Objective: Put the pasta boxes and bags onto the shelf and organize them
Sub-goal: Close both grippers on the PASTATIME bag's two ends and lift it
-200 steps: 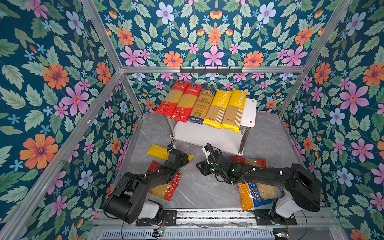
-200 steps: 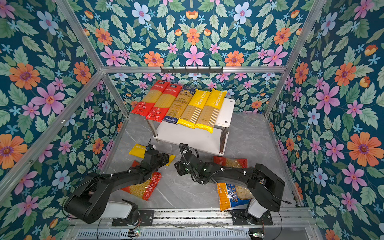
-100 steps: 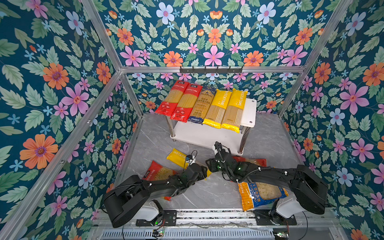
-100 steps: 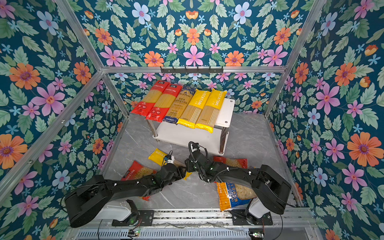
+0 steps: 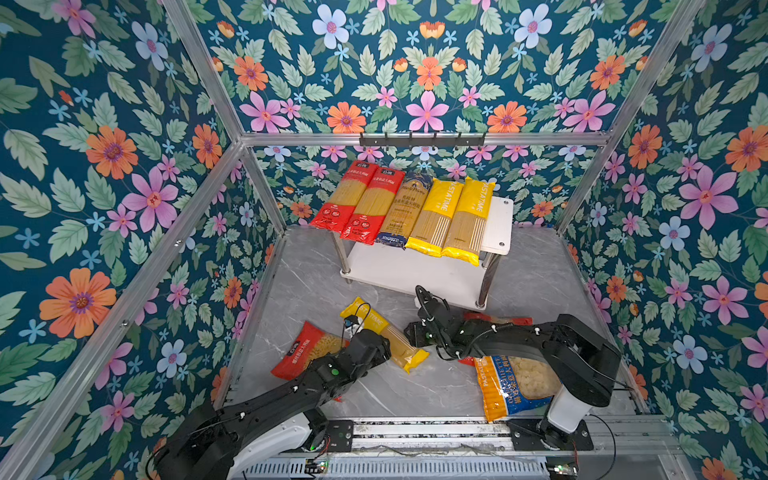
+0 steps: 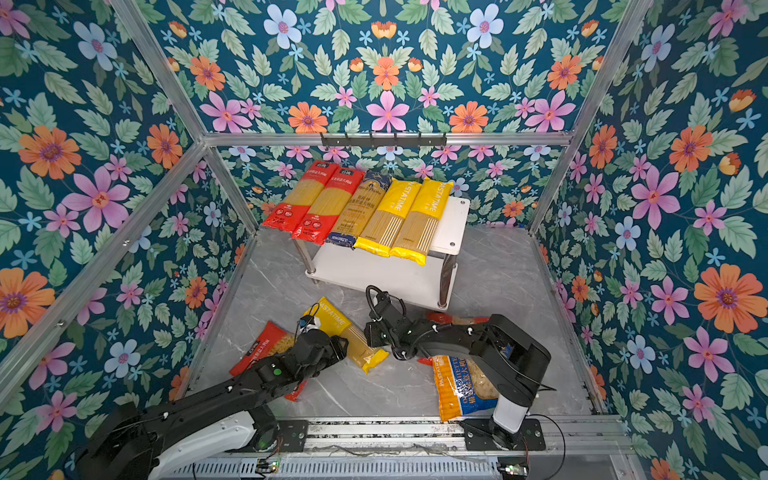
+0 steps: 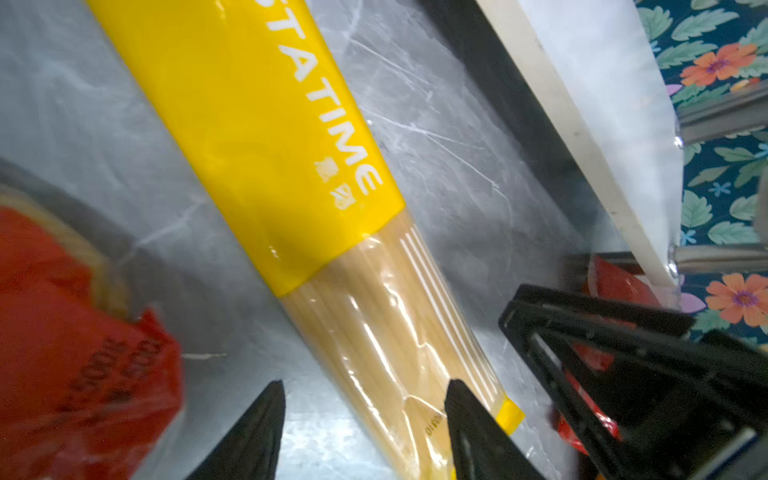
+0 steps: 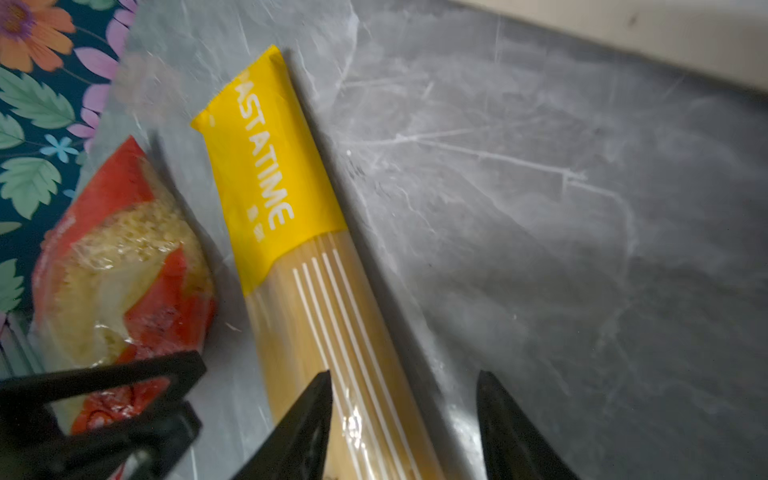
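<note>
- The loose yellow PASTATIME pack point(image 5: 376, 320) lies flat on the desk point(image 5: 316, 270), at about 7 o'clock from the shelf point(image 5: 496, 224). Its long axis runs 10 to 4 o'clock in both top views.
- Both arms crowd its see-through 4 o'clock end: the left gripper point(image 7: 365, 386) comes in from 8 o'clock, the right gripper point(image 8: 405, 376) from 3 o'clock.
- Jaws are apart on both, with nothing clamped. In each wrist view one finger overlaps the pack rather than straddling it cleanly.
- Toss-up which is nearer, I'd say. They're mostly in each other's way.
- A red macaroni bag point(image 5: 303, 349) sits at the pack's 8 o'clock, partly under the left arm. The shells bag point(image 5: 515, 386) is out at 4 o'clock.
- The shelf's top tier holds five spaghetti packs point(image 5: 407, 212), with a bare strip at its 3 o'clock end.
</note>
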